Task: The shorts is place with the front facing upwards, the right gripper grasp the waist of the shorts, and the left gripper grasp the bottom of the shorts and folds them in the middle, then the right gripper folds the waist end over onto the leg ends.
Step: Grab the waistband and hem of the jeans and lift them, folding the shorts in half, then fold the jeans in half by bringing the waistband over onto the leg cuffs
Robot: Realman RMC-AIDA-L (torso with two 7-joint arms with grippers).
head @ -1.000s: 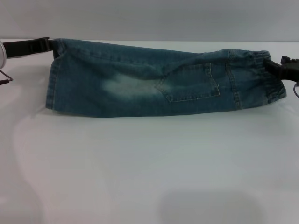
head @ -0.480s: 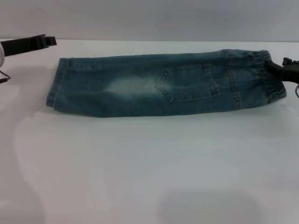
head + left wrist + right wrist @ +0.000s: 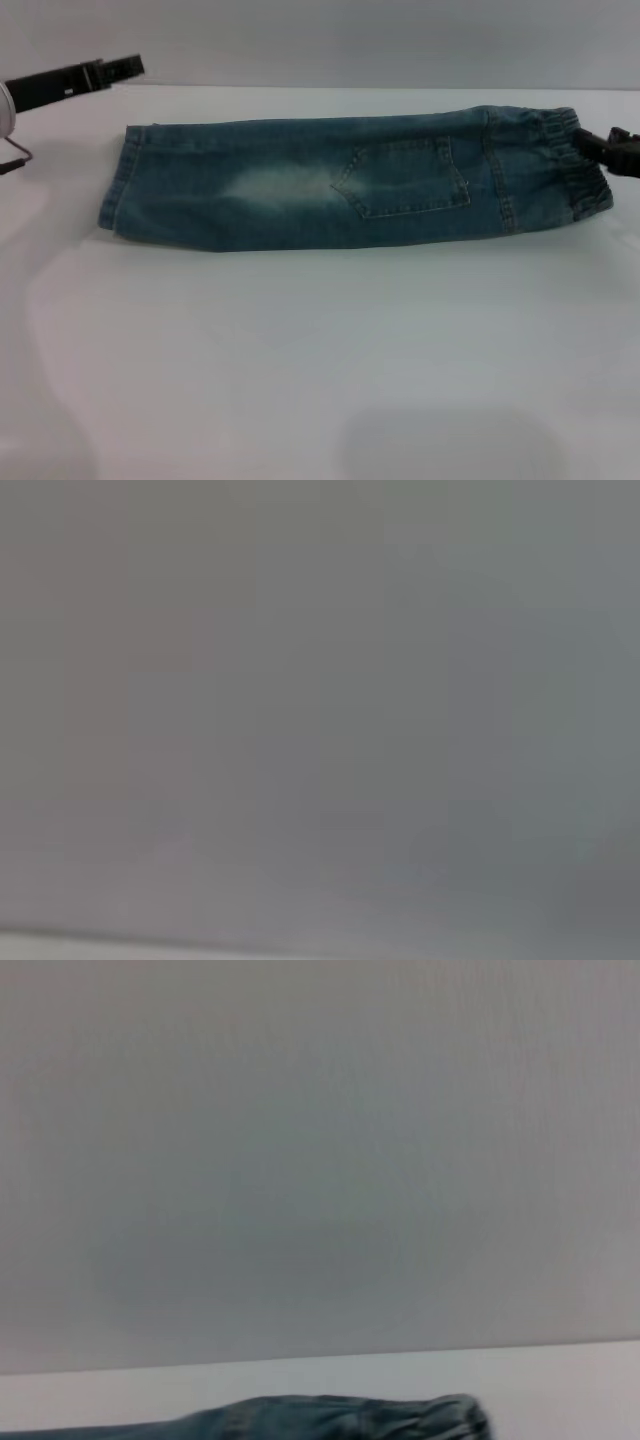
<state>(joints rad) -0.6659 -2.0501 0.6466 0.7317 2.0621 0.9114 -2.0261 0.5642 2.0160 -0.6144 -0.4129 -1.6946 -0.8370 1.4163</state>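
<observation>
The shorts (image 3: 300, 190) lie flat on the white table (image 3: 320, 350), folded lengthwise into one long denim strip with a pocket on top. The gathered waist of the shorts (image 3: 560, 150) is at the right, and the bottom of the shorts (image 3: 120, 185) with the leg ends is at the left. My right gripper (image 3: 585, 140) sits at the far corner of the waistband, touching or just off it. My left gripper (image 3: 130, 67) hangs behind and above the hem end, clear of the cloth and holding nothing. A strip of the shorts (image 3: 350, 1420) shows in the right wrist view.
Bare white table spreads in front of the shorts. A grey wall stands behind the table. The left wrist view shows only plain grey.
The left gripper let go of the raised leg hem, which dropped flat onto the table, then drew back and upward. The right gripper edged slightly to the right at the waistband.
</observation>
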